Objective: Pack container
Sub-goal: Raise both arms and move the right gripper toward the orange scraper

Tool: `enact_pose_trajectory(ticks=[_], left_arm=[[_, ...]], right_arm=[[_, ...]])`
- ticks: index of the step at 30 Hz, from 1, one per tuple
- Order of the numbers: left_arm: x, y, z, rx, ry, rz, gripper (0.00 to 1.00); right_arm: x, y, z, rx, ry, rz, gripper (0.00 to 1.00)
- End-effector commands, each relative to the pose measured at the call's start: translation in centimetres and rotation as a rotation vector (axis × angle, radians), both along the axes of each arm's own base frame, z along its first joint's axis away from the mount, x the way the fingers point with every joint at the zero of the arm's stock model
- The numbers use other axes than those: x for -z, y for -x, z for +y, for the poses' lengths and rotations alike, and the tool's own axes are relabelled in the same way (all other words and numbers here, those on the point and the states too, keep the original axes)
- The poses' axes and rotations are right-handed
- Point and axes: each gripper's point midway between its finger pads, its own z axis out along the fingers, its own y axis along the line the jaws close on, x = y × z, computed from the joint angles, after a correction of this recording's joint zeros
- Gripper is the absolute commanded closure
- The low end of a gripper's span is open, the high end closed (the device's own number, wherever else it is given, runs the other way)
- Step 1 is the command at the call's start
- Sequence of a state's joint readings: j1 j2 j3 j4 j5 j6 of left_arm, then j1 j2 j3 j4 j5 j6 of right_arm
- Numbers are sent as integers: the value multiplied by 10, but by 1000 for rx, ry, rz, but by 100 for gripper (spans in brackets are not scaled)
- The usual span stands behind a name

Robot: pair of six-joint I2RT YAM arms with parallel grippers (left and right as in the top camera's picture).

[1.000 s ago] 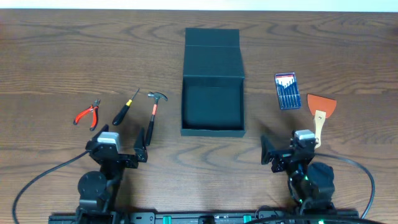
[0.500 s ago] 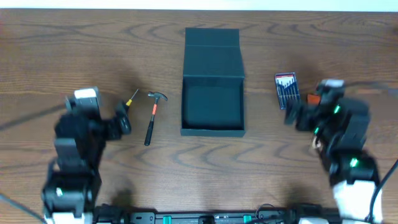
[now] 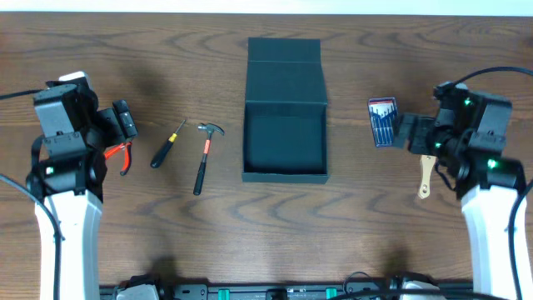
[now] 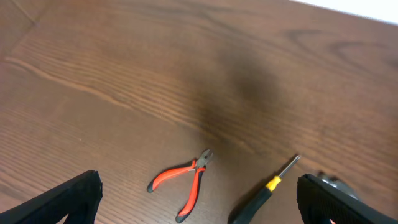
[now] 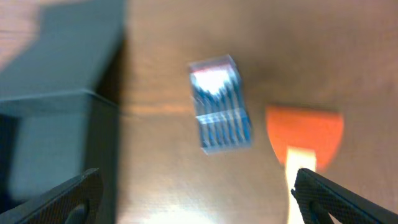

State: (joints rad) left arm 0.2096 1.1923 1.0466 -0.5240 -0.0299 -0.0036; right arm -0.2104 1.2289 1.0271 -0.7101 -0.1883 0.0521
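With left gripper [image 3: 123, 125] and right gripper [image 3: 408, 132] both splayed wide and empty, descend squarely: straddle red-handled steel pliers [image 4: 186, 180] across both handles, flat blue pack of small screwdrivers [image 5: 219, 106] across its narrow width. Then carry to dark teal-black matte box [image 3: 284, 143], lid flapped open, mid-table.

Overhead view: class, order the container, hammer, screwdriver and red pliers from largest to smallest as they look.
1. container
2. hammer
3. screwdriver, a little shorter and thinner than the hammer
Unranked: red pliers, partly hidden under the left arm, so unsure against the screwdriver.
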Motion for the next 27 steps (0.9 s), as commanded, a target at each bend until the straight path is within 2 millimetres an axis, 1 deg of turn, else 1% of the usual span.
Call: enact_pose_trajectory(ticks=[1, 3, 5, 7, 10, 11, 12, 13, 15, 20, 23, 27], left_arm=[[3, -5, 3, 1, -5, 14, 2], [9, -6, 3, 1, -2, 30, 2], [13, -7, 4, 1, 2, 44, 2], [18, -8, 4, 1, 4, 57, 2], [23, -9, 4, 1, 7, 71, 2], [24, -9, 4, 1, 8, 76, 2], [25, -9, 4, 1, 9, 78, 2], [26, -9, 4, 1, 9, 80, 2], [26, -9, 4, 1, 10, 81, 1], [26, -9, 4, 1, 10, 82, 2], [26, -9, 4, 1, 10, 82, 1], [26, -9, 4, 1, 10, 82, 2]], right_arm=[[34, 4, -36, 171, -72, 133, 1], [57, 11, -55, 236, -103, 218, 1], [77, 19, -67, 280, -131, 290, 1], [94, 26, -73, 298, -150, 353, 4], [112, 29, -75, 300, -162, 409, 11], [117, 30, -78, 309, -147, 425, 11], [120, 32, -82, 319, -128, 438, 11], [124, 36, -91, 344, -77, 462, 11], [128, 41, -102, 374, -16, 488, 8], [129, 32, -115, 328, 69, 459, 9], [128, 24, -117, 259, 105, 431, 8], [133, 15, -109, 224, 78, 415, 10]])
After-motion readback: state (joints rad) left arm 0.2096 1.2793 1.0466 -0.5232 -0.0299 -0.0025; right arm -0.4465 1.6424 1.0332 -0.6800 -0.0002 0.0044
